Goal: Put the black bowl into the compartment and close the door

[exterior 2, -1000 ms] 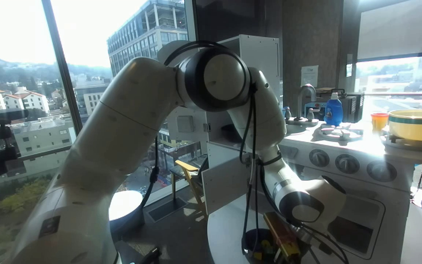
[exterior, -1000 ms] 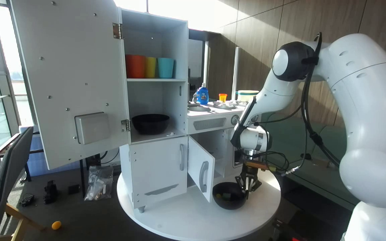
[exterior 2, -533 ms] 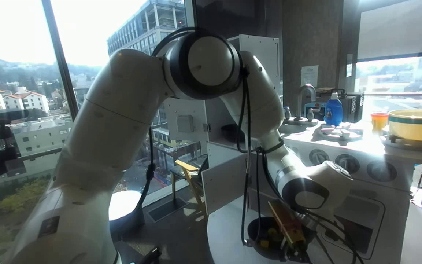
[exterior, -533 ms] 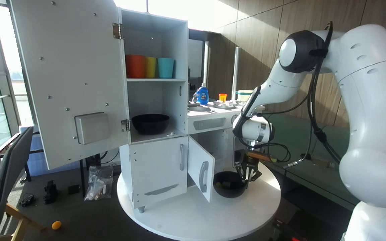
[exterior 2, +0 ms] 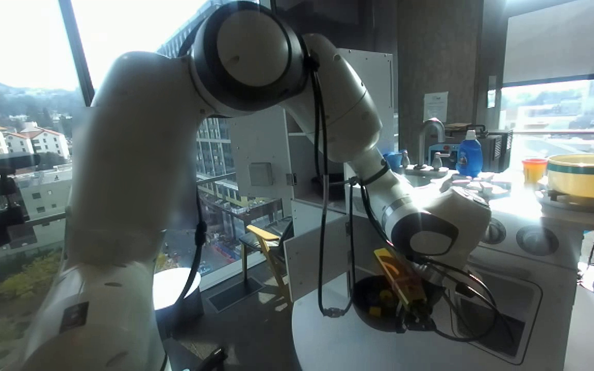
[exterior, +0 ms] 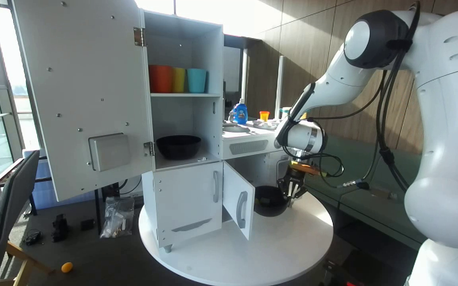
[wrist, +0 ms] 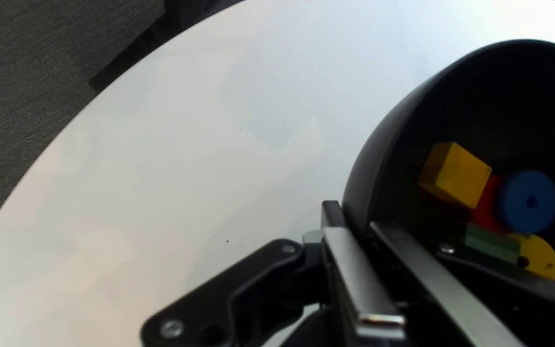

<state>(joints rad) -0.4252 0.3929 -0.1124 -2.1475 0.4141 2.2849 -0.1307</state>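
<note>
Apparently, loading is in hand: the gripper (wrist: 357, 220) pinches the black bowl (exterior: 268, 202) by its rim, outside the compartment (exterior: 253, 171), near the open door (exterior: 233, 194). Next, the bowl should clear the door and enter level, lest its toys (wrist: 487, 208) spill.

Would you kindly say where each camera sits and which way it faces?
An exterior view: facing the cabinet from its front; arm at picture's right.
An exterior view: near the arm, facing the stove; arm mid-picture.
Wrist view: on the arm's end, facing down at bowl and table; gripper at bottom.
Both exterior views share arm, bowl, door.
</note>
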